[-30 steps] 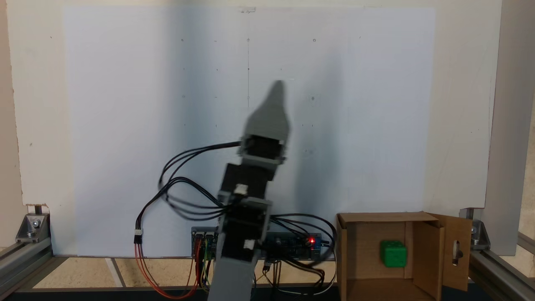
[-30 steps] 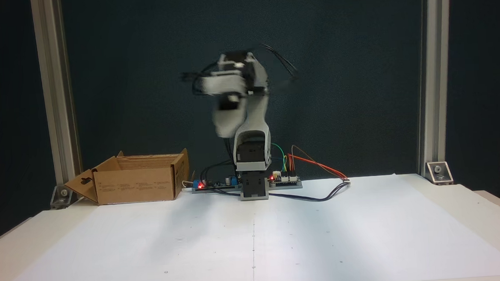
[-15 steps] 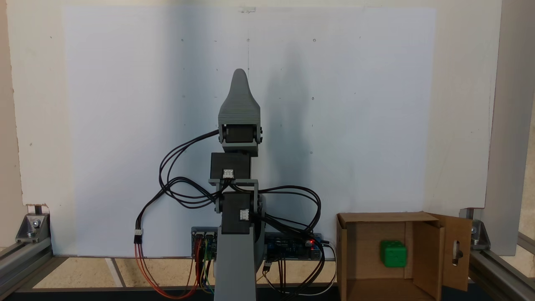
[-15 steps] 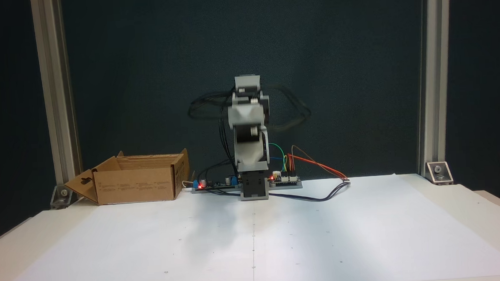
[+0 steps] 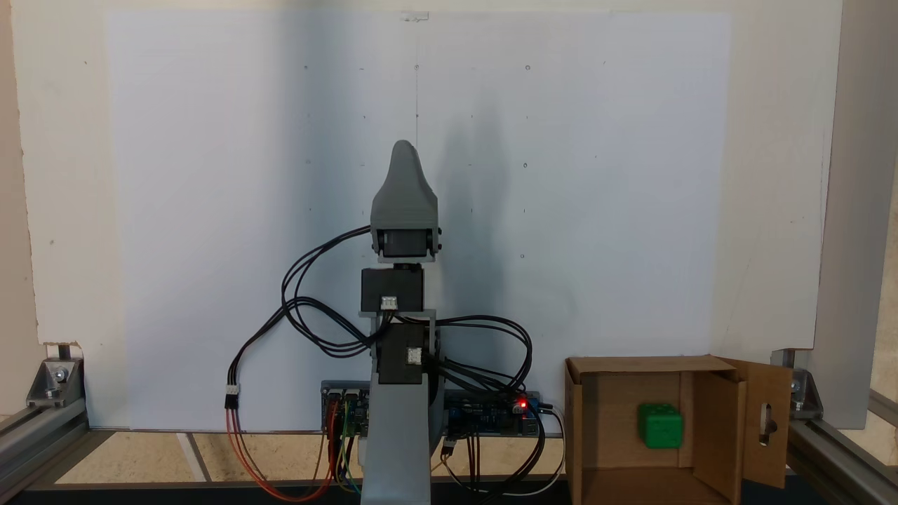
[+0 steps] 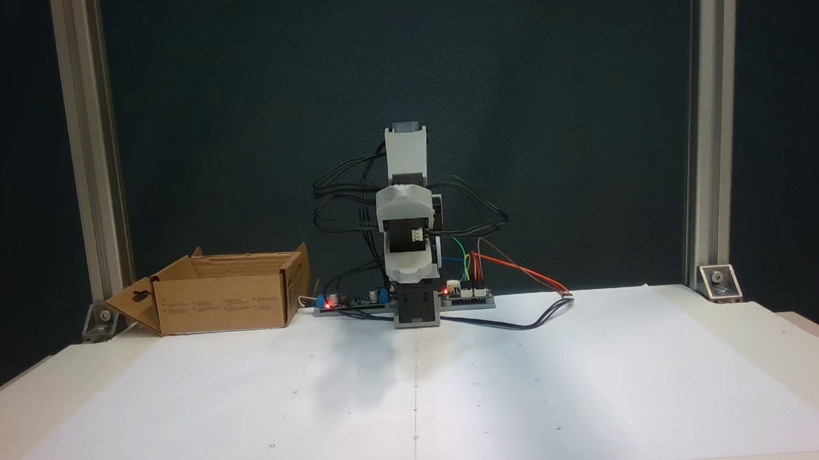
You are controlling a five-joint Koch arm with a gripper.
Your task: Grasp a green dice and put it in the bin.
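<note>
While the arm sits folded over its base, the gripper (image 5: pixel 403 151) shows in a fixed view from above as one grey tapered shape pointing away from the base; jaws lie one behind the other, so can't tell if spread or pressed together. Nothing seen held or touched by it. In the front fixed view the gripper (image 6: pixel 408 275) points down twd the base, jaw gap not resolvable there either.

Count: 1 green dice (image 5: pixel 660 426), 1 bin (image 5: pixel 624 449), 1 arm (image 5: pixel 400 393), 1 white paper sheet (image 5: pixel 210 210) on the surface (image 6: pixel 772 337).

Bin = brown cardboard box, flaps open, one flap w/ slot cut-out (image 5: pixel 767 419) at its right side in the view from above. Green dice lies inside the bin on its floor, toward the right half, just beside an inner cardboard wall; whether it touches that wall — can't tell. Dice is well apart from the gripper. No other item seen in the bin.

Front fixed view: bin (image 6: pixel 224 303) stands left of the arm base, at the back edge of the surface, slotted flap hanging out to its left; inside is hidden by the box wall.

Electronics boards (image 6: pixel 465 295) w/ red LEDs lit flank the arm base; black cable bundles (image 5: pixel 309 308) loop off the arm, red/orange wires (image 6: pixel 524 273) run to the right in the front view. Paper sheet bare apart from faint dot marks.
</note>
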